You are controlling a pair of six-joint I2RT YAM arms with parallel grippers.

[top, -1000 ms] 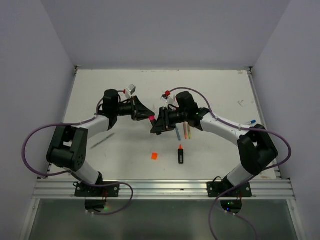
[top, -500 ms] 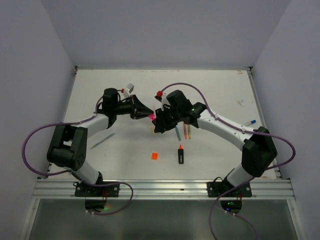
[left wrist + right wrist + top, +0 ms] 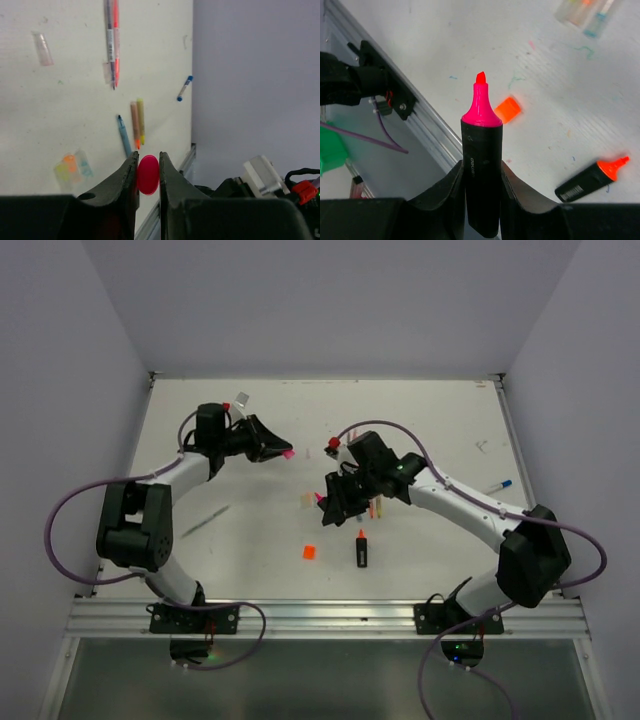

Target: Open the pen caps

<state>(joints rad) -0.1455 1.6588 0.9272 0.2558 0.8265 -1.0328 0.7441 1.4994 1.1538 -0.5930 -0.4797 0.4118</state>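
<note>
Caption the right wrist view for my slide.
Right gripper holds uncapped pink-tipped black highlighter; stubby orange plastic cap lies on table.

The pink cap [image 3: 148, 174] is a bright magenta against the black fingers [image 3: 126, 182] of the left gripper [image 3: 148, 160]. The right gripper [image 3: 481, 169] is black too, and its pink highlighter [image 3: 481, 140] has a black body and a hot-pink tip. The white table [image 3: 545, 95] is flecked with faint green, blue and pink ink marks. On it are an orange cap [image 3: 507, 109] and a black-bodied orange highlighter [image 3: 592, 179] with a white barcode label. A blue pen [image 3: 124, 142], an orange pen [image 3: 135, 125] and a yellow-green pen [image 3: 141, 120] show as well. The cables [image 3: 60, 530] are purple.
</note>
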